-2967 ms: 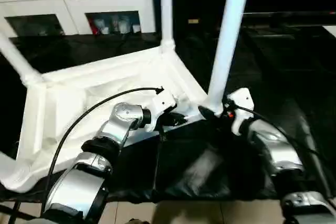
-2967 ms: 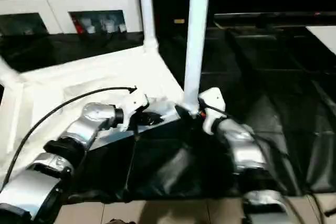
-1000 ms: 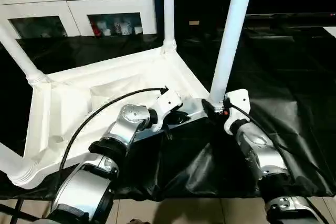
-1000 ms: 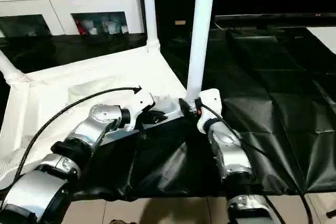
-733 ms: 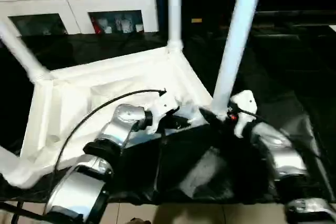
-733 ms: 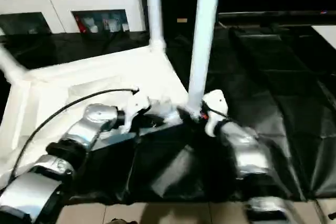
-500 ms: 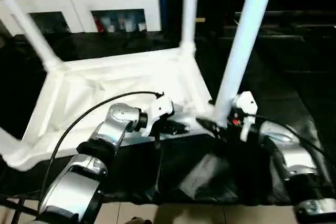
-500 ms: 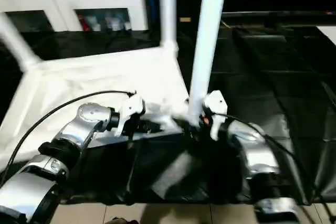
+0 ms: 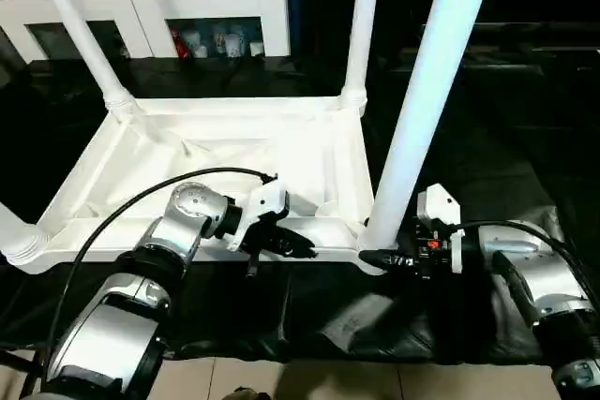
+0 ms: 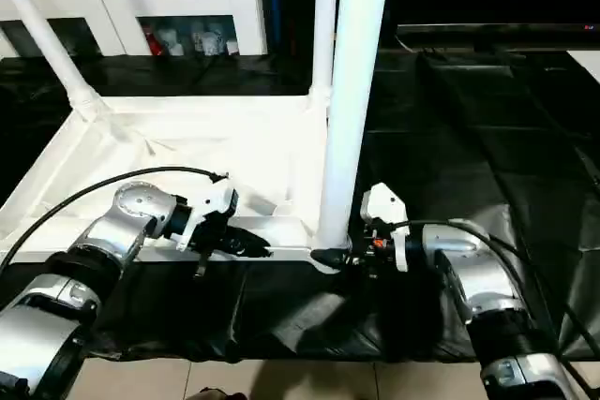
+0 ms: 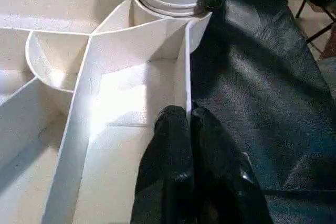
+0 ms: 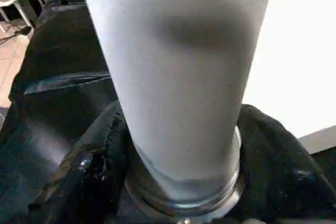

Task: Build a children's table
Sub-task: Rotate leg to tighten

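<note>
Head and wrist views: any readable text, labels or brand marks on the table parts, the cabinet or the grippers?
None readable.
Tabletop and near leg: plain white, no marks.
Right gripper at that leg's base: no lettering.
Left gripper on the tabletop's rim: no lettering.
Items behind the cabinet glass: too blurred to read.

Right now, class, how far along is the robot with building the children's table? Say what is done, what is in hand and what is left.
Done: the tabletop lies underside up with a leg standing in each far corner, and another at the near left corner. In hand: the right gripper is closed around the base of the near right leg, while the left gripper pinches the tabletop's rim. Left: whether that leg is fully seated cannot be told; the table remains to be turned upright.
</note>
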You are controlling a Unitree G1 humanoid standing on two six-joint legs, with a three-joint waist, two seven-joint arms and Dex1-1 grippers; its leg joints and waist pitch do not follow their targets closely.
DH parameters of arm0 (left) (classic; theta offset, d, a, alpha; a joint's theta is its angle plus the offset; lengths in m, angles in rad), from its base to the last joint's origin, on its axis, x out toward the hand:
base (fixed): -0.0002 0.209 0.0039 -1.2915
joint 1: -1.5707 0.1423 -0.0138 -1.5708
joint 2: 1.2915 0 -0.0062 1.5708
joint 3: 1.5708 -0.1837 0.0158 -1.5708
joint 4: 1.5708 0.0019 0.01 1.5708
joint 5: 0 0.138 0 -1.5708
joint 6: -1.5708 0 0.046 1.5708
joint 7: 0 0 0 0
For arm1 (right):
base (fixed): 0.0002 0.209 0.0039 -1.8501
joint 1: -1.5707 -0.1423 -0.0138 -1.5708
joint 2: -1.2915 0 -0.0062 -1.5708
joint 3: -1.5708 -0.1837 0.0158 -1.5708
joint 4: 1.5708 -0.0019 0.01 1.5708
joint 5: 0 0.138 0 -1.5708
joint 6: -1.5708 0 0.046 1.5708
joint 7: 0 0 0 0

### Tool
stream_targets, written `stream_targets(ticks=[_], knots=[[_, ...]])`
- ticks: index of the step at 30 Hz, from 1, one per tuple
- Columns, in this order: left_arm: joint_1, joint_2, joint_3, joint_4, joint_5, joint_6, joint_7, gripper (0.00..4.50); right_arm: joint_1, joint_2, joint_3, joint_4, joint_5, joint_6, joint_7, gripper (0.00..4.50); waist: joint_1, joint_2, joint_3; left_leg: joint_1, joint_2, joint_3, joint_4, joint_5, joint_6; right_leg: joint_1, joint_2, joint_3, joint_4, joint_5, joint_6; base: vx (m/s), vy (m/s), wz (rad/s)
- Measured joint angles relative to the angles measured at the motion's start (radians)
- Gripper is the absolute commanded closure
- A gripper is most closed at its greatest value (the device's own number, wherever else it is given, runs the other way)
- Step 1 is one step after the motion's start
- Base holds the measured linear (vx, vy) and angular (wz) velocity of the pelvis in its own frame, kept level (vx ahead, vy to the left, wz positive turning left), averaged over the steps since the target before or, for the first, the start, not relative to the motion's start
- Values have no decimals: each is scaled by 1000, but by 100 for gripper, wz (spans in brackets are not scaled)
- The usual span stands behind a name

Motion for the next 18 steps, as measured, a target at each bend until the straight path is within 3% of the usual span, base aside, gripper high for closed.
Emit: stream_targets(ticks=[9,15,18], knots=[[-10,-6,0,21,1,-2,19,450,4,17,-7,-1,0,8,-22,186,1,0,0,1,0,0,0,0,0,1,0,0,0,0,0,0,0,0],[-27,-36,4,28,28,19,167,450,21,113,-75,29,-7,0,-235,186,-5,0,0,2,0,0,0,0,0,1,0,1,0,2,-3,0,0,0],[-30,-74,19,27,41,53,270,450,23,180,-121,48,-25,-16,-398,186,-16,1,0,2,-2,0,0,0,-1,2,-1,2,-1,2,-3,0,0,0]])
